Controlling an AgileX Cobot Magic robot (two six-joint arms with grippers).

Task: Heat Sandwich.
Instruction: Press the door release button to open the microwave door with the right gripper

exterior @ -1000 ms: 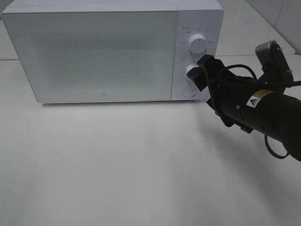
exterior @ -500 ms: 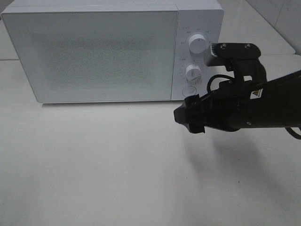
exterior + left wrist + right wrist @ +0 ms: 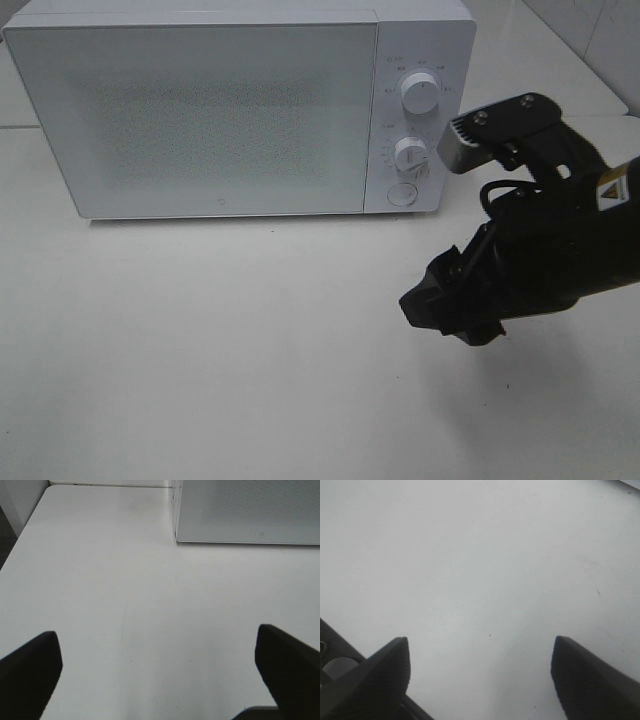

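My right pincer [image 3: 445, 305] hangs partly open over the flat white table [image 3: 200, 350] and holds nothing. The big white box-shaped microwave [image 3: 200, 110], door shut, stands beyond it and to its left. My left pincer [image 3: 157, 650] is wide open and empty too. I cannot tell where the sandwich is.

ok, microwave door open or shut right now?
Shut. The microwave door lies flush with the control panel in the exterior high view, with no gap along its edge. The left wrist view shows the same closed front.

high overview, wrist views near table [image 3: 250, 350]
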